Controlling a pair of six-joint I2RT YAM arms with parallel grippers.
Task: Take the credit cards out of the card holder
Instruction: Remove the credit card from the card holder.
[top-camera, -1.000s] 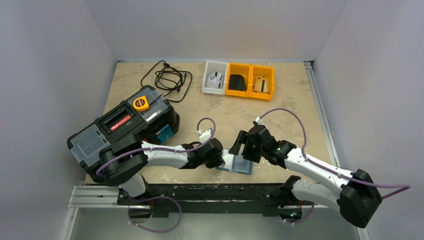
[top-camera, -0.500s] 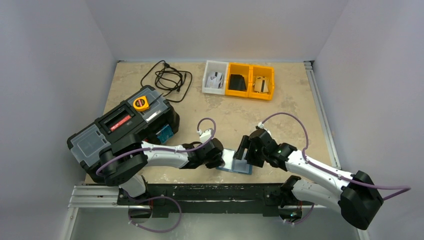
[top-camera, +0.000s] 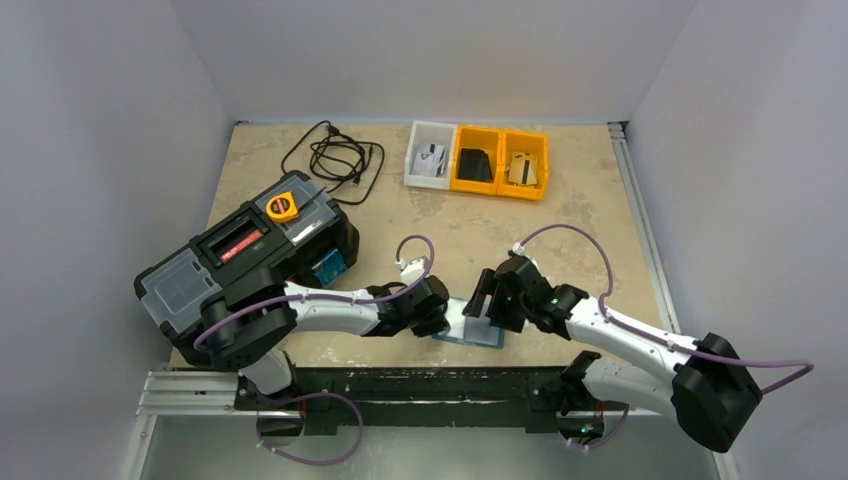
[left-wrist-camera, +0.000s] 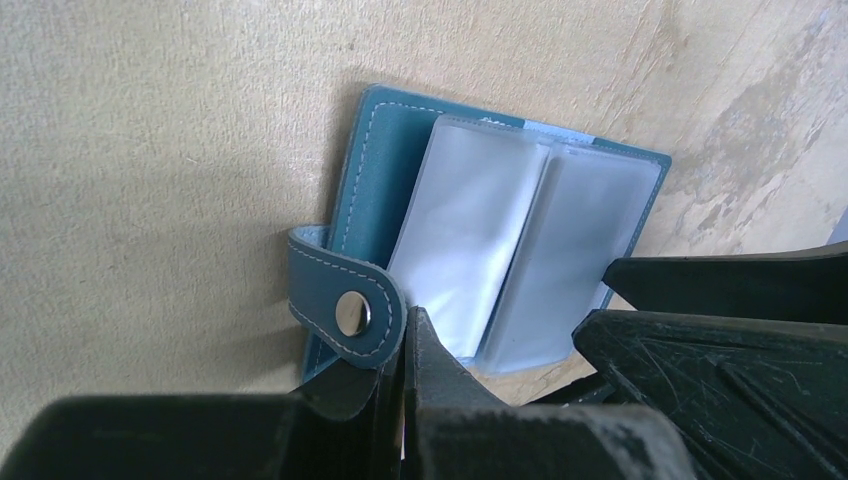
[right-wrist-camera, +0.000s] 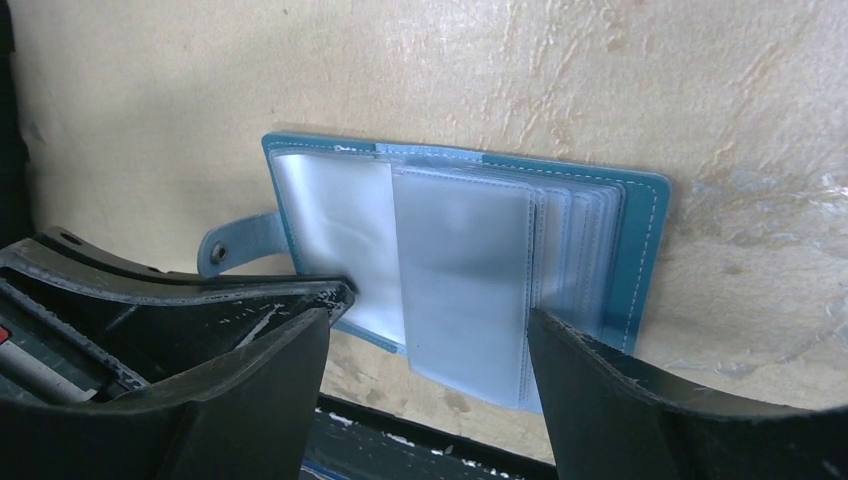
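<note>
Entry: right arm approaching the card holder.

Change over the last second: the right hand (top-camera: 481, 303) has dropped lower and drawn in towards the left hand (top-camera: 438, 320). We see no shift in the left arm or the card holder (top-camera: 474, 327).

Left hand (left-wrist-camera: 408, 345): fully closed. Its tip rests at the holder's near edge, just beside the snap strap (left-wrist-camera: 345, 305). We cannot tell whether it pinches anything or only presses down.

Right hand (right-wrist-camera: 430, 335): jaws wide apart, gripping nothing. They straddle the near edge of the clear sleeves (right-wrist-camera: 465, 270), one finger (right-wrist-camera: 250, 370) on each side, apparently not yet touching.

Card holder (right-wrist-camera: 640, 250): lies open and flat on the bench (right-wrist-camera: 600, 80), directly under both hands and between them.

The two sleeves (left-wrist-camera: 480, 240) facing up look empty. More leaves are stacked under them on the side away from the left hand, and we cannot see what they hold.

Credit cards (top-camera: 430, 160): a pale one, a black one and a tan one lie in three small bins (top-camera: 456, 158), well beyond both hands at the far side of the bench.

Our reading: the right hand is set to leaf through the sleeves and check for any card left. Extraction looks largely finished.

Risk: thin, slippery leaves may come up several at once.
</note>
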